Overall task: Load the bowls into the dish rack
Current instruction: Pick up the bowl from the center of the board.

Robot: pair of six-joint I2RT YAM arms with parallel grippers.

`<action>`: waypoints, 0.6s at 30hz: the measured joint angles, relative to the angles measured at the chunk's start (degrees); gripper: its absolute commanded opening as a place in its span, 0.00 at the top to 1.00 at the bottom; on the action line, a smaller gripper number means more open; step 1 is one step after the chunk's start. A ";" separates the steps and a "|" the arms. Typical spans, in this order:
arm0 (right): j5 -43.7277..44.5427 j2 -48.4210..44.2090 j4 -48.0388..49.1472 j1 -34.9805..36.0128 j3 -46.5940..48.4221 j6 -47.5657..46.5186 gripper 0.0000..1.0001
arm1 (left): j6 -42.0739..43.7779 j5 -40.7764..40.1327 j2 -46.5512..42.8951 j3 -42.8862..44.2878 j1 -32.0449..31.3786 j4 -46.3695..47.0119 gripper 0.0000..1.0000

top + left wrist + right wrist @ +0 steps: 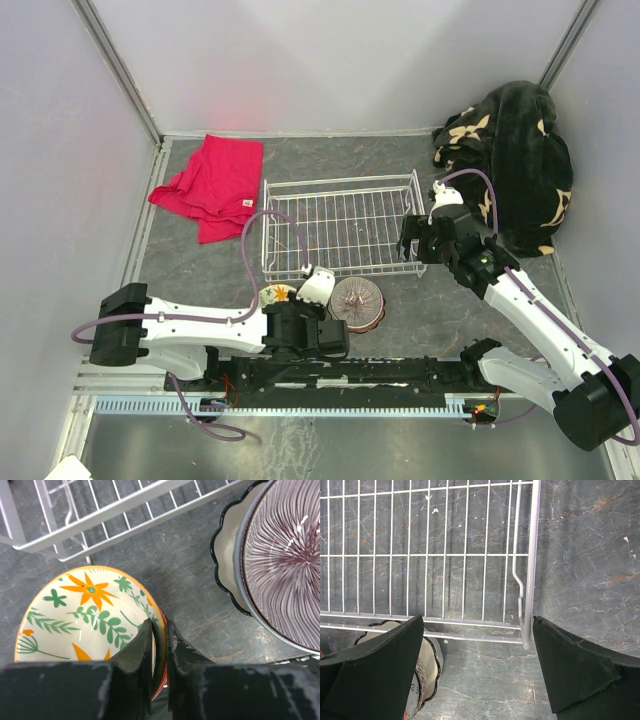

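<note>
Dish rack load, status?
Left gripper pinching rim of orange-rimmed floral ceramic bowl. Right gripper open over near corner of white wire dish rack. Rack holds no bowls; nothing blocking.

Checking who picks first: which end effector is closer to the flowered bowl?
Left. The left end effector is closed on the flowered bowl's near rim; the right end effector hovers open by the dish rack's right near corner, well away.

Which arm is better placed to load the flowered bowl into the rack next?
Left. The left gripper pinches the flowered bowl at its rim, beside the dish rack; the right gripper hangs open.
</note>
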 measured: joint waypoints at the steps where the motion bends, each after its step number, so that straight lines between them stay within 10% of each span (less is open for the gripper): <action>1: 0.00 0.00 0.00 0.00 0.00 0.00 0.03 | 0.79 -0.35 -0.04 0.00 0.02 -0.09 0.97; 18: -0.02 0.02 0.00 0.00 -0.02 0.00 0.00 | 1.09 0.59 -2.34 0.50 -1.46 -2.14 0.81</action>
